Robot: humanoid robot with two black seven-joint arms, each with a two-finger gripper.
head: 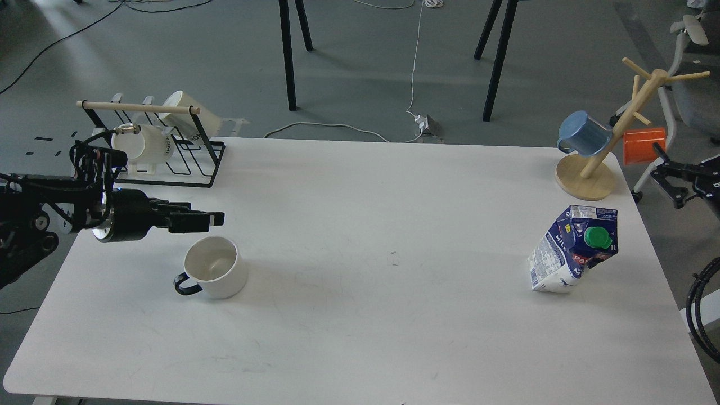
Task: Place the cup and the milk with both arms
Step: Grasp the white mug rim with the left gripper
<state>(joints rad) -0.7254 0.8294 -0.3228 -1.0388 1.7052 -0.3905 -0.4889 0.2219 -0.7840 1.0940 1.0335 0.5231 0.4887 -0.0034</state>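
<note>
A white cup (216, 267) with a black handle stands upright on the left part of the white table (365, 315). A dented blue and white milk carton (574, 250) with a green cap stands upright on the right part. My left gripper (216, 218) reaches in from the left, just behind and above the cup's rim. It is seen side-on, so I cannot tell its fingers apart. My right gripper (658, 163) is open and empty beyond the table's right edge, behind the carton.
A black wire rack (169, 163) with white mugs and a wooden bar stands at the back left corner. A wooden mug tree (585, 177) holding a blue mug (585, 134) and an orange mug (644, 145) stands at the back right.
</note>
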